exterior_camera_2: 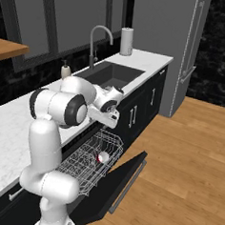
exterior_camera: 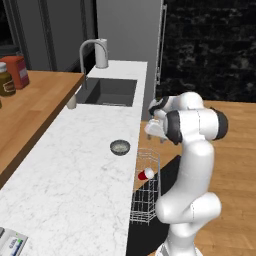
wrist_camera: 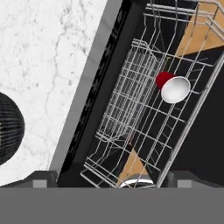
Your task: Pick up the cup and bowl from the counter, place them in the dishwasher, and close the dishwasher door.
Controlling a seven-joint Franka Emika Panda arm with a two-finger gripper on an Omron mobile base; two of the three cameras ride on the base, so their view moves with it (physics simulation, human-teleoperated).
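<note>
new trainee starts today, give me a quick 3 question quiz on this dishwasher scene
1. True or false: the cup lies on its side in the wire rack.
2. Where is the bowl? A) sink B) counter C) rack
3. Fill in: the dishwasher door is ____.

Key: 1 true. 2 B, on the counter near its front edge. 3 open, folded down.

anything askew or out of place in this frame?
The small red tapered cup lies on its side in the white wire rack, not upright. Otherwise tidy: the shallow grey metallic bowl sits upright on the white marble counter, and the dark dishwasher door hangs open.
</note>
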